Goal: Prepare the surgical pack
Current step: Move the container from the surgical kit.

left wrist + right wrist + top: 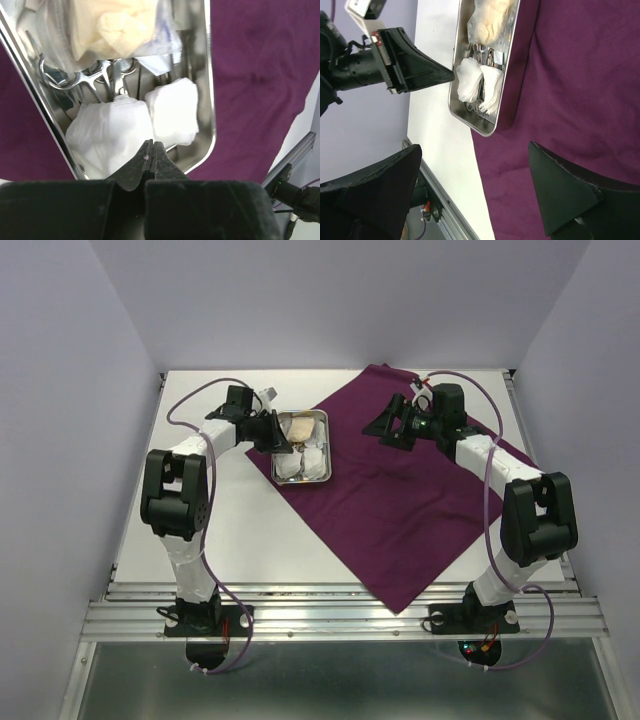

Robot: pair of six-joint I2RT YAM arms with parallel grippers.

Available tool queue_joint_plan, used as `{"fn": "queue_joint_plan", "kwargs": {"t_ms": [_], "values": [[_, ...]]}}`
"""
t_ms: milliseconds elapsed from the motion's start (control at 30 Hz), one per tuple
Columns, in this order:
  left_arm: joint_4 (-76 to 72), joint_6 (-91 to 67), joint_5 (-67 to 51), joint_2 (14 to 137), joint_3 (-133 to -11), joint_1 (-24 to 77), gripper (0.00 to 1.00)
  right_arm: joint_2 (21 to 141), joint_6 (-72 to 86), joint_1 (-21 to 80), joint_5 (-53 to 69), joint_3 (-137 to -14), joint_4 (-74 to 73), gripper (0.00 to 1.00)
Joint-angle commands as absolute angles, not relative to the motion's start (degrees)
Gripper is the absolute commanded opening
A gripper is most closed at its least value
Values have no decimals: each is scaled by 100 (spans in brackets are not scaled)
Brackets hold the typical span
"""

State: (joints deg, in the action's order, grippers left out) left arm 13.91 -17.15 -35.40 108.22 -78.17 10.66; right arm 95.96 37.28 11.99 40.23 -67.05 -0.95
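Observation:
The plum-purple cloth lies spread flat on the table like a diamond. The steel tray sits on its left corner. The left wrist view shows the tray holding two white gauze pads, the ring handles of the steel scissors and forceps, and a clear packet with beige filling. My left gripper is shut and empty, with its tips at the tray's left rim by the gauze. My right gripper is wide open and empty above the cloth, right of the tray.
Bare white tabletop lies left of the cloth and runs to a metal rail at the near edge. Lilac walls enclose the table. My left gripper also shows in the right wrist view.

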Motion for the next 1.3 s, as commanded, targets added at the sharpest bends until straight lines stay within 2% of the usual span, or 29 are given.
{"fn": "queue_joint_plan", "kwargs": {"t_ms": [0, 233, 500, 567, 600, 667, 700, 733, 800, 867, 900, 1000, 1167, 1267], "values": [[1248, -1687, -3375, 10942, -7708, 1046, 0, 9378, 3674, 1187, 4008, -6952, 18, 92], [1169, -1723, -3410, 11013, -7708, 1046, 0, 9431, 3639, 1187, 3920, -6996, -200, 91], [1696, -1521, -3226, 10495, -8261, 1107, 0, 9448, 3279, 1187, 3009, -7189, -878, 88], [1872, -1442, -3086, 10293, -8463, 1142, 0, 9501, 3077, 1300, 2516, -7338, -1300, 82], [1976, -1389, -2920, 10248, -8568, 1143, 0, 9553, 2876, 1440, 2079, -7556, -1457, 72], [2074, -1354, -2743, 10125, -8657, 1143, 1, 9808, 2725, 1582, 1820, -7805, -1783, 62], [2144, -1345, -2525, 10108, -8718, 1143, 3, 9913, 2629, 1756, 1619, -8057, -1871, 54], [2179, -1353, -2409, 10064, -8745, 1134, 7, 10027, 2584, 1871, 1513, -8181, -2003, 52], [2311, -1362, -2137, 10037, -8797, 1125, 13, 10360, 2462, 2221, 1171, -8610, -2153, 52], [2364, -1371, -2031, 9976, -8815, 1081, 14, 10607, 2443, 2416, 1046, -8867, -2250, 57], [2390, -1371, -1969, 9941, -8815, 1064, 15, 10861, 2443, 2582, 907, -9129, -2337, 63], [2469, -1468, -1872, 9756, -8850, 967, 16, 11475, 2443, 2812, 484, -9622, -2557, 74], [2505, -1652, -1916, 9265, -8947, 809, 17, 12295, 2671, 3032, 133, -10658, -2856, 74], [2558, -1644, -1907, 9114, -8965, 747, 17, 12699, 2707, 3032, 114, -10925, -2953, 69]]}}
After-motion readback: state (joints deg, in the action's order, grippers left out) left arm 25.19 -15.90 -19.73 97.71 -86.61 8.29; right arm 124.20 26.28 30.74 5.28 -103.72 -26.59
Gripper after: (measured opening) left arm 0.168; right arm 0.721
